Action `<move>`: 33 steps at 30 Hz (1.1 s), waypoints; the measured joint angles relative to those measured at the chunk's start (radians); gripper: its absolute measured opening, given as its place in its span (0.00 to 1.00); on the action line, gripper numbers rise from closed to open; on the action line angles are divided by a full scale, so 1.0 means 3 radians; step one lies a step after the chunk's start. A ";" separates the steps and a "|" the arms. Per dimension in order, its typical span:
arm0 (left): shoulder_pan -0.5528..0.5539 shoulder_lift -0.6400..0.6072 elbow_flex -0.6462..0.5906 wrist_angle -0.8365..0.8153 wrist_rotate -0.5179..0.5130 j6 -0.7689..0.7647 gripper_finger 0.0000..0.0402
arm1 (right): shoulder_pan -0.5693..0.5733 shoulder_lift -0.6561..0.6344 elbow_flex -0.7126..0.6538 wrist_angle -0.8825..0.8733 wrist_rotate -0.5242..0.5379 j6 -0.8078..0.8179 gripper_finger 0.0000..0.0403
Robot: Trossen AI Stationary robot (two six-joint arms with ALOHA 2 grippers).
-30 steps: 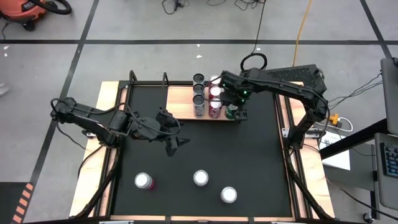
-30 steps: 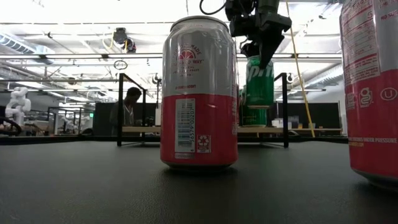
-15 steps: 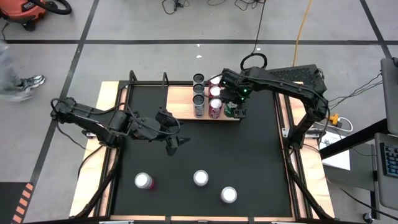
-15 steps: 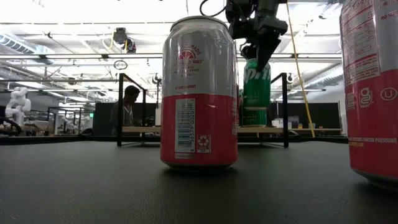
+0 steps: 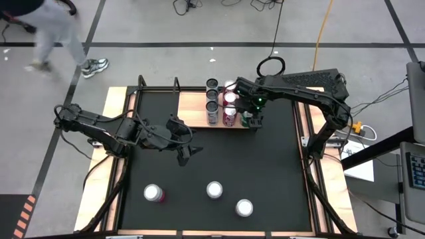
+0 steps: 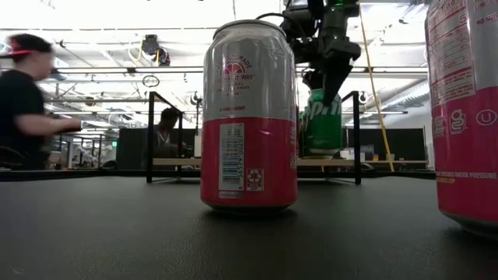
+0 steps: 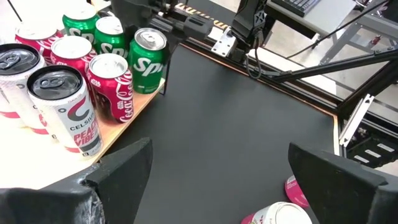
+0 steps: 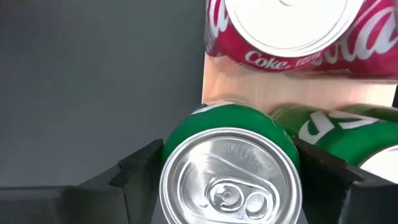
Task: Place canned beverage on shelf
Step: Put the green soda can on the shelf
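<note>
My right gripper [image 5: 251,118] is shut on a green Sprite can [image 6: 323,124] over the near right corner of the wooden shelf [image 5: 192,109]. The can's base is at the board; whether it touches I cannot tell. Several white, red and green cans [image 5: 221,103] stand upright on the shelf beside it. My left gripper [image 5: 189,151] hangs open above the black mat, left of centre, with nothing between its fingers. My right gripper pinches the green can's upper side wall [image 8: 180,134], just below the rim, between its two fingers [image 8: 140,171], one on each side. The fingers come from above, pointing steeply down. The can stays upright below them, lid up.
Three pink-and-silver cans [image 5: 154,193] [image 5: 214,190] [image 5: 244,208] stand on the mat [image 5: 265,172] near the front edge. Black bracket posts [image 6: 356,136] rise at the shelf's ends. A person [image 5: 53,30] walks past the table's far left corner.
My right gripper has come down with the green can toward the shelf's near right corner; the can has stayed upright. A person has walked into view beyond the table's far left corner.
</note>
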 joint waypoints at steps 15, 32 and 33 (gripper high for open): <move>0.0000 0.0000 0.0000 -0.0001 0.0000 -0.0003 0.93 | 0.0000 0.0000 -0.0158 0.0162 -0.0002 -0.0056 0.68; 0.0000 0.0000 0.0000 -0.0006 0.0000 -0.0024 0.93 | -0.0002 -0.0003 -0.0179 0.0178 0.0022 -0.0082 0.68; 0.0000 0.0000 0.0000 -0.0006 0.0000 -0.0024 0.93 | -0.0002 -0.0003 -0.0179 0.0166 0.0026 -0.0085 0.68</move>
